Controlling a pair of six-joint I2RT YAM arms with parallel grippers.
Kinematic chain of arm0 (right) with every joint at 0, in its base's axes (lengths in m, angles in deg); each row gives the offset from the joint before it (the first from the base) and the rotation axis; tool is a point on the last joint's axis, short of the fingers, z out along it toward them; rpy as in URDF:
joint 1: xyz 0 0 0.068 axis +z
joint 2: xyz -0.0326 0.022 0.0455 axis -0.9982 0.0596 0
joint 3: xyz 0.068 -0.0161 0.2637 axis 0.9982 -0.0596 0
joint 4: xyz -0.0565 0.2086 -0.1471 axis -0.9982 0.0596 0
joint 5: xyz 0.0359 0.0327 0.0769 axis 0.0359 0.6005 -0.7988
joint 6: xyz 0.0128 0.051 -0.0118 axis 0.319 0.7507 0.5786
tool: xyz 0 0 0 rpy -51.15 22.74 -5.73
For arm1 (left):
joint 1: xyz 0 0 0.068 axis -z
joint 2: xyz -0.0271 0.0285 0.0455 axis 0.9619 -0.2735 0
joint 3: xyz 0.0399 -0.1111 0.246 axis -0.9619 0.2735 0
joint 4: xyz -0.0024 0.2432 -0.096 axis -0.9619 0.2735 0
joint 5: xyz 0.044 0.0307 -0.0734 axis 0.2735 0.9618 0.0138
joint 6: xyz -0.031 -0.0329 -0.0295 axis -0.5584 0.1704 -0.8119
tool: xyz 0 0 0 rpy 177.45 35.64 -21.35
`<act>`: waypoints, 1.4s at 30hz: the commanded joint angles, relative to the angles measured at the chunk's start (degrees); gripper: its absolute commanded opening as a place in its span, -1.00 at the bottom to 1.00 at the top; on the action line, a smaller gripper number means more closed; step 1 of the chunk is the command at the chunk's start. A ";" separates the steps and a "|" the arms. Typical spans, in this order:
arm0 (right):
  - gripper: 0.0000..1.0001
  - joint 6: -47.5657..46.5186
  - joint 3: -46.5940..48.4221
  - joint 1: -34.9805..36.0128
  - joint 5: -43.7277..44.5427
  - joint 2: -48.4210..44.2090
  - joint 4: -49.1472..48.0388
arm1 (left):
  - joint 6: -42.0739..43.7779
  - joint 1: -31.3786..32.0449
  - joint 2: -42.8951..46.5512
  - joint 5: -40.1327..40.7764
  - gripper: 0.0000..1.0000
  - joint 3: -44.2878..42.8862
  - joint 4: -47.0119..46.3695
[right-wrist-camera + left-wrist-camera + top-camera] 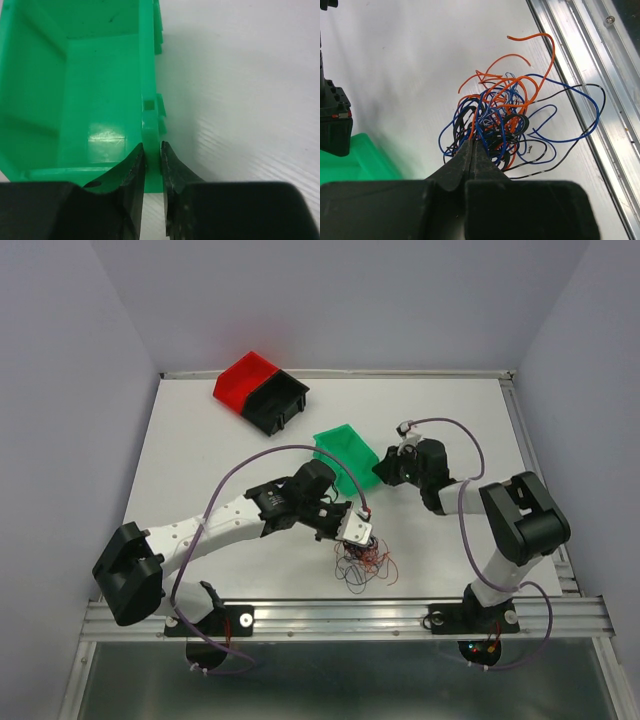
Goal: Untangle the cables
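Observation:
The cables (365,562) lie as one tangle of thin orange, blue and black wires near the table's front edge. In the left wrist view the cables (505,115) fan out just beyond my left gripper (473,144). Its jaws are pressed together at the tangle's near edge, with an orange and a blue strand running into the tips. In the top view the left gripper (355,532) holds the back end of the pile up off the table. My right gripper (152,145) is shut on the side wall of a green bin (100,100), one finger inside and one outside. The right gripper (385,472) is at the bin's right rim.
The green bin (345,452) sits mid-table, tilted, and also shows in the left wrist view (350,160). A red bin (245,380) and a black bin (280,400) stand together at the back left. An aluminium rail (600,75) runs along the front edge close to the tangle.

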 commanded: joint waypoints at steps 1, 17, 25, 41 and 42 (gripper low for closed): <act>-0.98 1.76 -0.73 0.31 13.25 -3.95 -4.33 | -0.36 0.14 1.51 0.92 -1.00 -1.97 -2.52; -0.80 5.63 1.91 0.31 42.90 -2.64 1.55 | -7.58 -5.13 0.81 7.87 -1.00 -0.91 -13.34; -0.04 4.23 -2.21 0.31 37.28 -9.56 1.73 | -8.63 -6.09 -0.07 9.19 -1.00 -1.18 -14.22; 0.45 3.78 -26.56 2.41 2.21 -39.72 -11.18 | -18.38 -13.74 -0.16 7.34 -1.00 -4.87 -17.73; 0.50 3.70 -27.79 3.29 -0.58 -41.03 -13.28 | -19.26 -14.53 -0.07 6.73 -1.00 -5.13 -17.73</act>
